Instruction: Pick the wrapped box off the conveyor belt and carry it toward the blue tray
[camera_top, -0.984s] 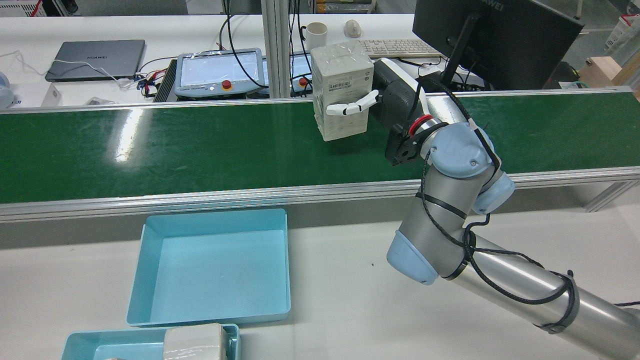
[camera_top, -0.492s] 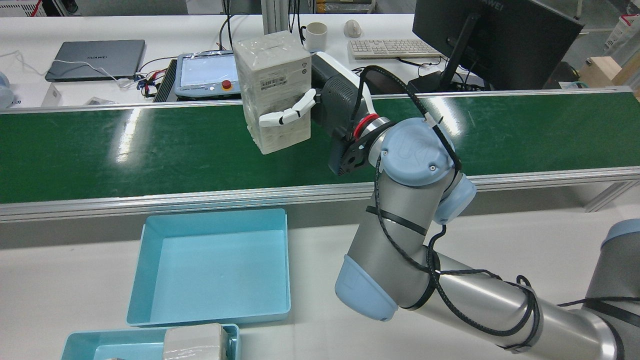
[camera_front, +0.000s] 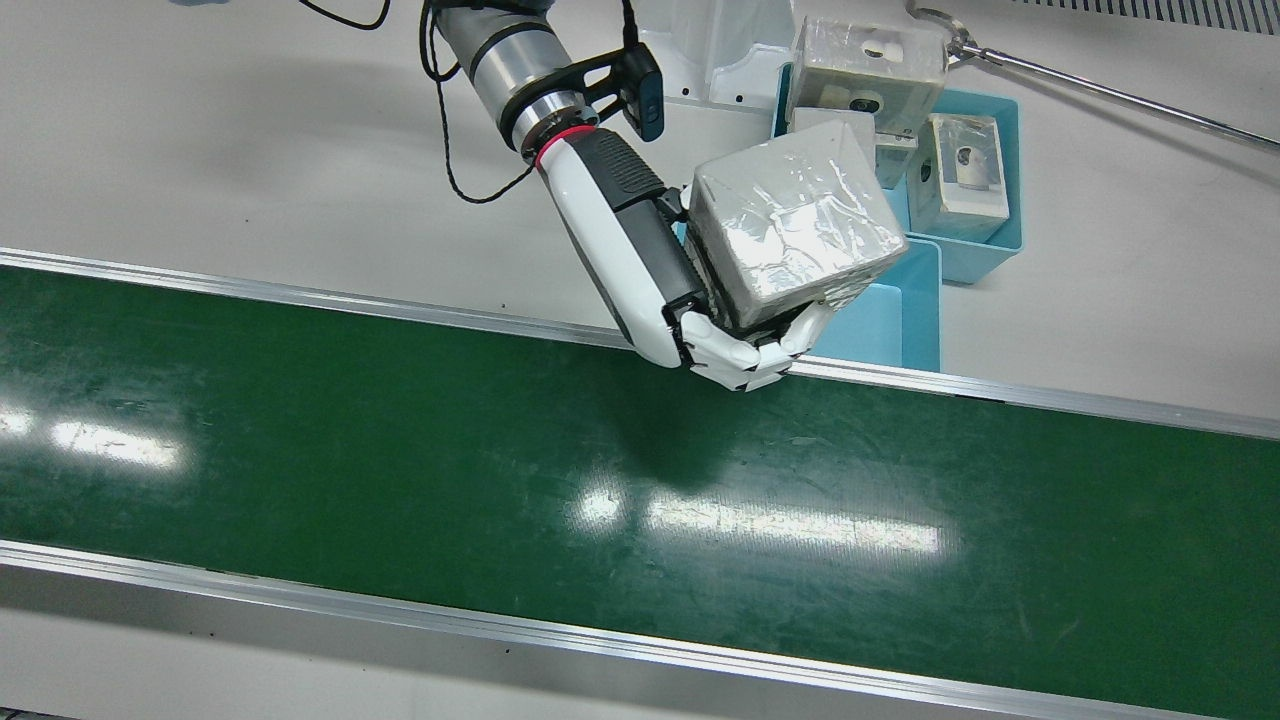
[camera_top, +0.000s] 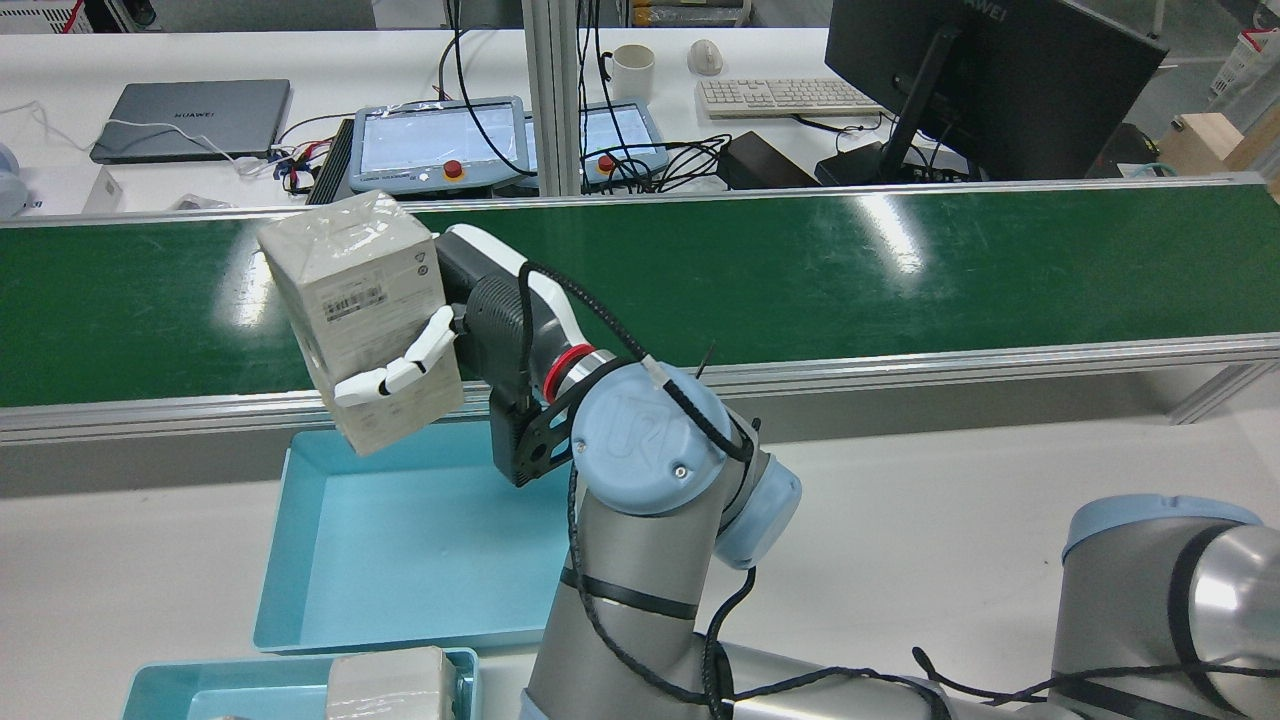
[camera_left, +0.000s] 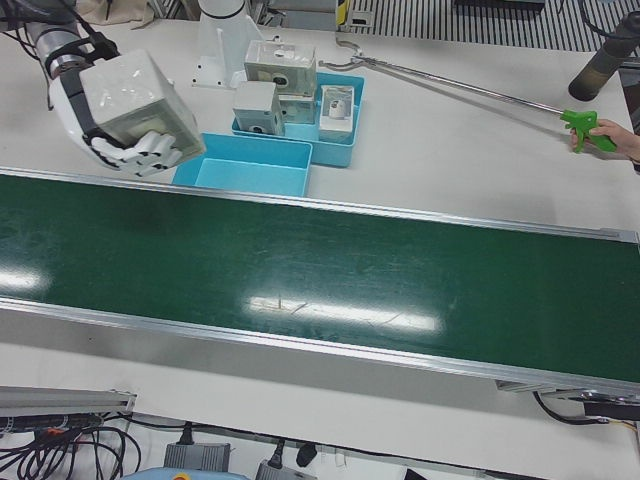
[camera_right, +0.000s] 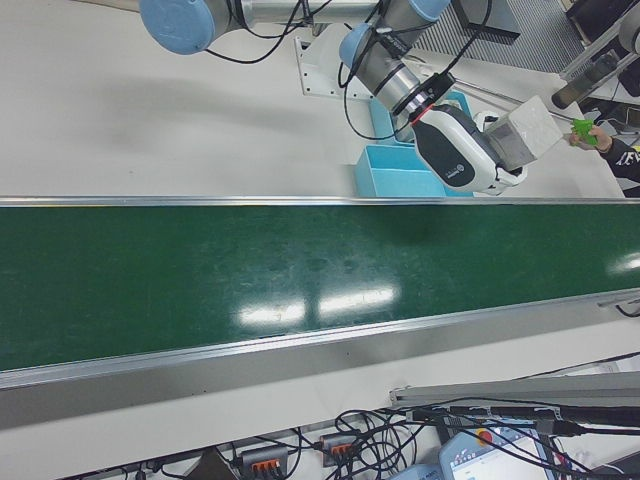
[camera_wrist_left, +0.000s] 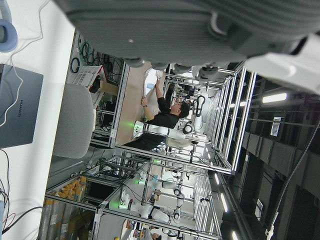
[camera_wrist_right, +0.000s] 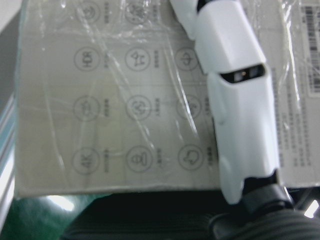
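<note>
The wrapped box (camera_top: 355, 290), pale cardboard under clear film, is held tilted in the air by my right hand (camera_top: 490, 310). White fingers (camera_top: 395, 372) curl across its labelled face. It hangs over the conveyor's near rail and the far edge of the empty blue tray (camera_top: 400, 560). In the front view the box (camera_front: 790, 225) covers the tray's (camera_front: 900, 310) left part, with the hand (camera_front: 630, 240) beside it. The right hand view shows a finger (camera_wrist_right: 235, 100) pressed on the box (camera_wrist_right: 125, 100). The left hand view shows a blurred grey part of my left hand (camera_wrist_left: 165, 30) and the lab beyond it.
The green conveyor belt (camera_top: 900, 270) runs across the station with metal rails. A second blue tray (camera_front: 1005, 240) holding several wrapped boxes (camera_front: 865, 65) stands behind the first. A long green-tipped grabber (camera_left: 585, 125) held by a person reaches over the table.
My right arm has swung the box left and toward me, from above the belt's far side to the near rail by the blue tray. The grip has stayed the same.
</note>
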